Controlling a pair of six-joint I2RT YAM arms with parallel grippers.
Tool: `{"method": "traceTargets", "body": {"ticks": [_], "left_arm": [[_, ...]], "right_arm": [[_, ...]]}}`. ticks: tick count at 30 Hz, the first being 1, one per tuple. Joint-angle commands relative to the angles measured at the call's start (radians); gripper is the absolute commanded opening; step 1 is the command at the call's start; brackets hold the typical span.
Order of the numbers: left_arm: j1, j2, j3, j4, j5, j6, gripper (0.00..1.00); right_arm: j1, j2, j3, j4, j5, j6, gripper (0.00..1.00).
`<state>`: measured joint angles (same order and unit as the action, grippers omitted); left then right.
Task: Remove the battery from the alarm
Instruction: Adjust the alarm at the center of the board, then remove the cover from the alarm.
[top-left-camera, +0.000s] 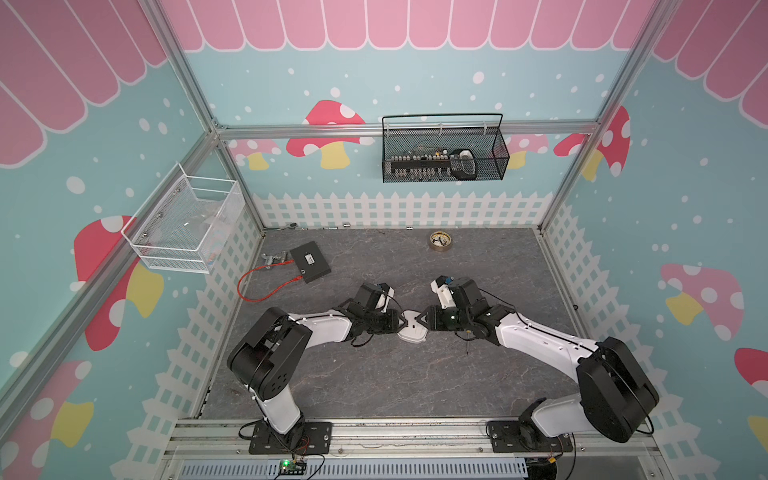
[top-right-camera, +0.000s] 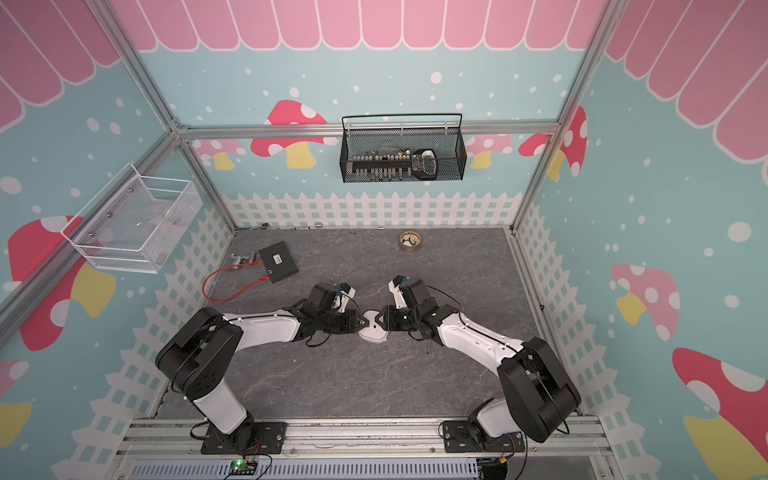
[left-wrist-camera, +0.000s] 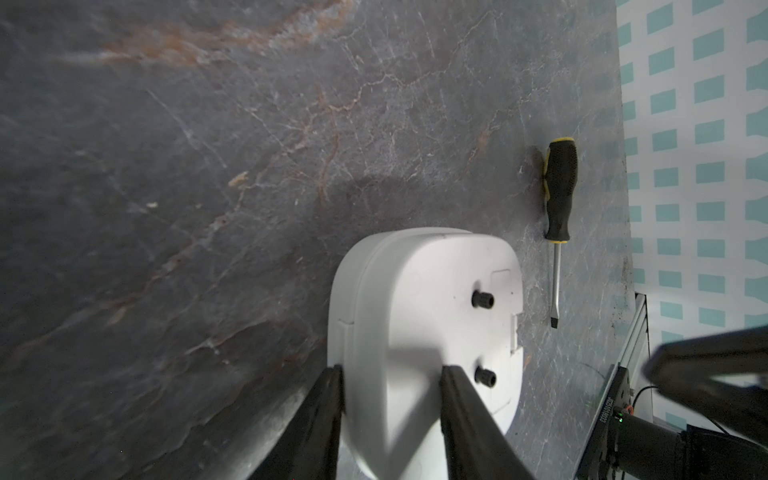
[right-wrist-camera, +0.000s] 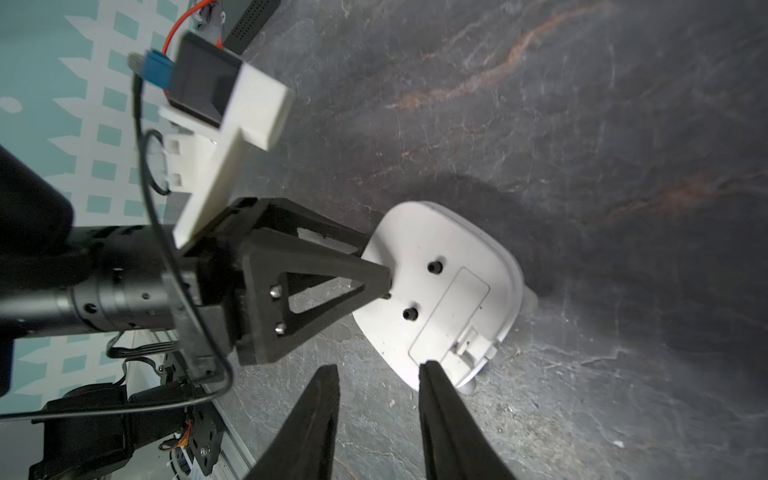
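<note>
Grey tabletop (top-left-camera: 374, 374): left gripper (left-wrist-camera: 390, 370) clamps alarm (left-wrist-camera: 415, 316); right gripper (right-wrist-camera: 378, 365) gapes empty; screwdriver (left-wrist-camera: 559, 195) whole in left-wrist view, half arm-hidden from above.

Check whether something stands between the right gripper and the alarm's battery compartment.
Yes: the white cover plate still sits over the compartment in the back of the alarm, so no battery shows. The open right gripper is by its latch end; nothing else visible lies between them.

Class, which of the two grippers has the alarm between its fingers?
The left gripper: its fingers straddle the alarm; the right gripper, open, encloses nothing.
</note>
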<state>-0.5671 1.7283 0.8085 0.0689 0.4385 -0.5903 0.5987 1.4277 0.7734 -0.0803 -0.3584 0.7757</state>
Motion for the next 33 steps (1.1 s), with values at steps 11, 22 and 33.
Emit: {"method": "traceTargets", "body": {"ticks": [11, 22, 33], "left_arm": [[-0.005, 0.002, -0.055, -0.098, -0.062, -0.005, 0.40], [-0.006, 0.012, -0.051, -0.096, -0.063, -0.003, 0.40], [-0.006, 0.010, -0.046, -0.096, -0.061, -0.006, 0.39]], "right_arm": [[0.007, 0.045, -0.107, 0.197, -0.024, 0.123, 0.37], [0.008, 0.075, -0.078, 0.157, 0.035, 0.088, 0.37], [0.007, 0.103, -0.050, 0.130, 0.061, 0.062, 0.37]]}}
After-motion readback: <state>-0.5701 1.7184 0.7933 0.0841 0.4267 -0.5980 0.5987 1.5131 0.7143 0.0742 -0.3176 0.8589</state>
